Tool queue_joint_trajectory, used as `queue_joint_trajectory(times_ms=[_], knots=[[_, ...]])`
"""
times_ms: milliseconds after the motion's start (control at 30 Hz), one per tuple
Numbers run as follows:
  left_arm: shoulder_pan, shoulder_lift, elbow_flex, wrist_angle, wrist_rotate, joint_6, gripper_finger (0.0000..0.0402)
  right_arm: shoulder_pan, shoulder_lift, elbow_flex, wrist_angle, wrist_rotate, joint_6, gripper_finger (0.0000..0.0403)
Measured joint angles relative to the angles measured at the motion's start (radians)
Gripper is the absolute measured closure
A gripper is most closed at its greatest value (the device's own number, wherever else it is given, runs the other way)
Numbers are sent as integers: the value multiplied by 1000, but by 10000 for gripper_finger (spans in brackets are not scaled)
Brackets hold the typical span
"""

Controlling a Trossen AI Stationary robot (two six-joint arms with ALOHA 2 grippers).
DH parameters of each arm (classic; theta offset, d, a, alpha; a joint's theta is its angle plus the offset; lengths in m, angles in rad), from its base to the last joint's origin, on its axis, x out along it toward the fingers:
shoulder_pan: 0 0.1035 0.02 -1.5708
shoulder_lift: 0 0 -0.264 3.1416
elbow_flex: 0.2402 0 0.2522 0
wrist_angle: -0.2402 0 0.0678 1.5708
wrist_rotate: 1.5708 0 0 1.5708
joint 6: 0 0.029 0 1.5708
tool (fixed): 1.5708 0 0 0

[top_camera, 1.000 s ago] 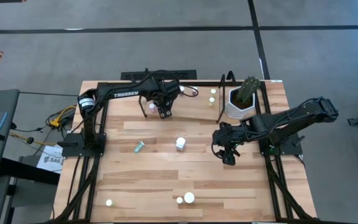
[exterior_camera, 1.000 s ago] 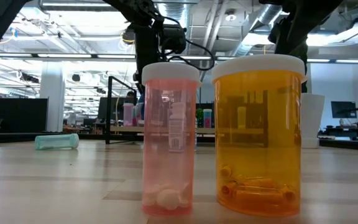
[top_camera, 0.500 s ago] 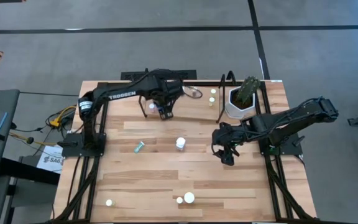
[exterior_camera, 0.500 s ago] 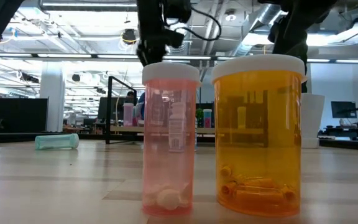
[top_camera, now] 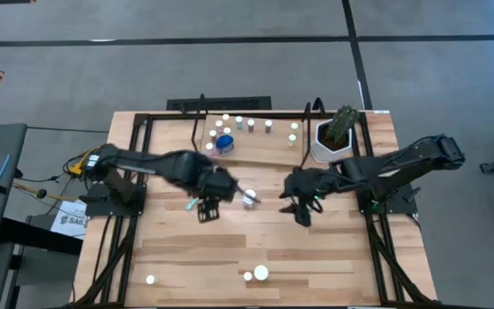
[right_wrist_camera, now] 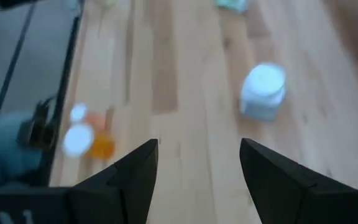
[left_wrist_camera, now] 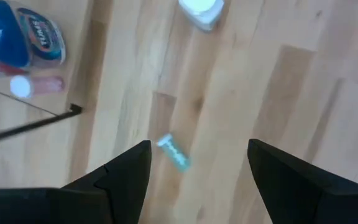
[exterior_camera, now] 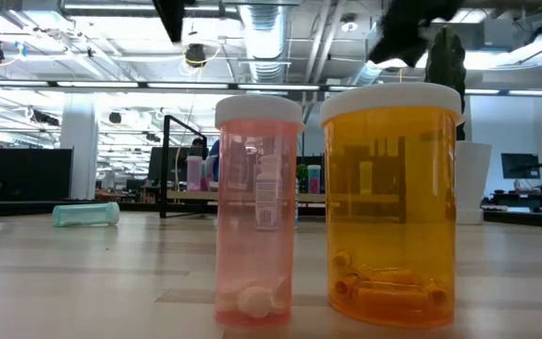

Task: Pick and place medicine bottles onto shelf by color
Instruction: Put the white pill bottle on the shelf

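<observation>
- We see from above a wooden table [top_camera: 178,257] with two dark arms reaching toward its middle, and nothing is carried by either one.
- On the left, the left gripper [top_camera: 206,209] hangs over the table's middle with its two fingers spread apart and empty.
- A small teal bottle [top_camera: 192,203] lies on its side just beside that gripper. In the left wrist view the teal bottle [left_wrist_camera: 173,153] shows between the spread fingers and a little ahead of them, its long axis slanted across the gap, not in line with it.
- We judge the left arm far the nearer of the two to this bottle, and that the wrist may need turning so the fingers close across the bottle's narrow width.
- Behind, at the far edge, the shelf [top_camera: 256,150] already holds a row of small bottles and a larger blue bottle [top_camera: 224,142].
- In the middle, a white bottle [top_camera: 250,198] stands upright between the two grippers, a little nearer the left one.
- On the right, the right gripper [top_camera: 301,209] is moving with its fingers also apart and empty, the white bottle ahead of it in its wrist view.
- At the near edge stand a pink bottle [exterior_camera: 258,209] and an orange bottle [exterior_camera: 391,202], well apart from both grippers.
</observation>
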Motion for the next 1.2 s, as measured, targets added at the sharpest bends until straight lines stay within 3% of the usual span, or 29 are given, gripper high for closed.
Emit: queue_joint_trajectory(times_ms=[200, 367, 600, 833, 1200], knots=[[-142, -55, 0, -1, -139, -235, 147, -165, 109, -3, -13, -21, 0, 154], [-241, -73, -18, -3, -206, -351, 148, -240, 211, -3, 82, -174, -132, 154], [-363, -73, -89, 0, -234, -541, 148, -243, 290, 10, 235, -180, -481, 154], [-439, -72, -195, 1, -234, -729, 148, -243, 383, 154, 196, -177, -571, 153], [-470, -71, -277, 36, -234, -775, 148, -243, 553, 347, 0, -177, -722, 154]])
